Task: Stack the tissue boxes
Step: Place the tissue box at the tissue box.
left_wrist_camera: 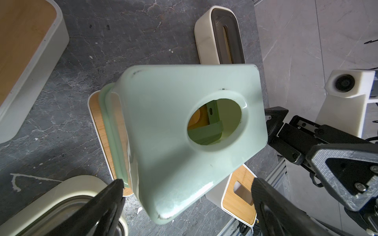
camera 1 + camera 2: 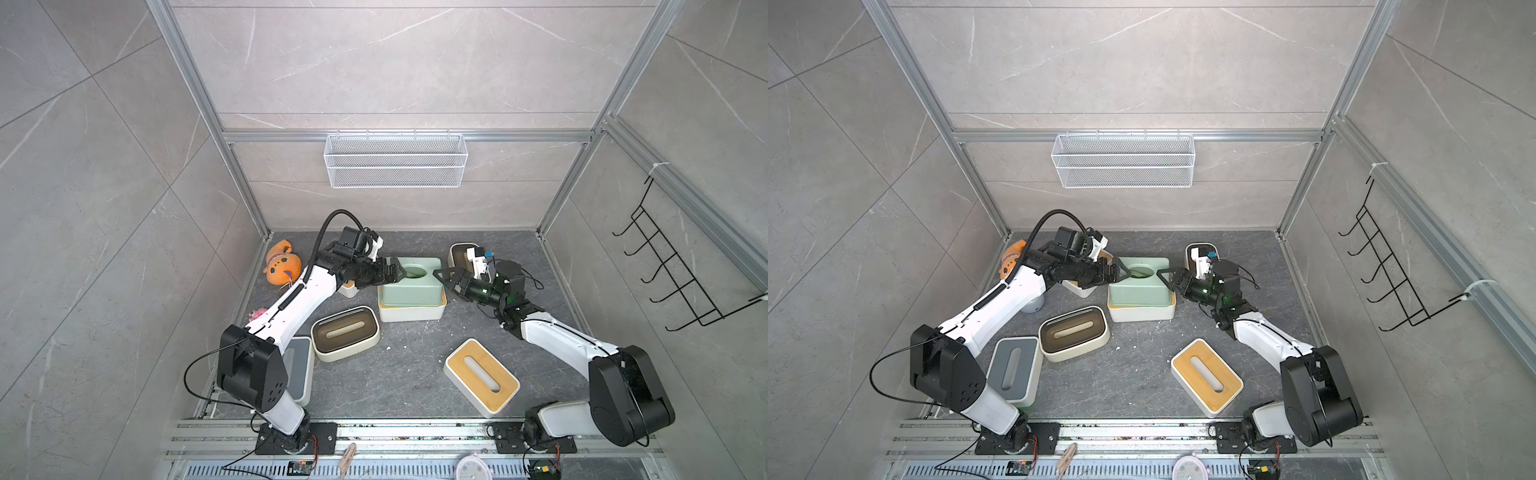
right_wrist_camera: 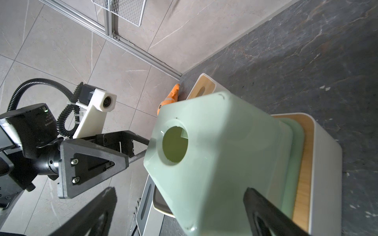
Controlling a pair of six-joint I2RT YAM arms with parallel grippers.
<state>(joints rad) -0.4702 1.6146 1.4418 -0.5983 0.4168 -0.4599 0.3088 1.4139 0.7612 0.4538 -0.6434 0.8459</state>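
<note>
Boxes nearest the arm bases: a white box with bamboo lid (image 2: 482,376) lies askew by the right arm. A grey-lidded box (image 2: 1013,370) lies by the left arm, its slot plain in a top view. A cream box with brown lid (image 2: 345,332) lies just beyond, and bare dark floor (image 2: 415,365) lies open between them.

Farther in, the pale green box (image 2: 415,293), rounded and with a round hole on top, sits on a white bamboo-lidded box (image 2: 411,313). A strip of bamboo shows bare along the right edge. The left gripper (image 2: 399,275) and right gripper (image 2: 442,279) stand at its two ends, jaws wide apart and clamping nothing.

Only the left wrist view shows a green bracket (image 1: 212,130) inside the hole. A second cream box (image 2: 458,257) lies farthest.
</note>
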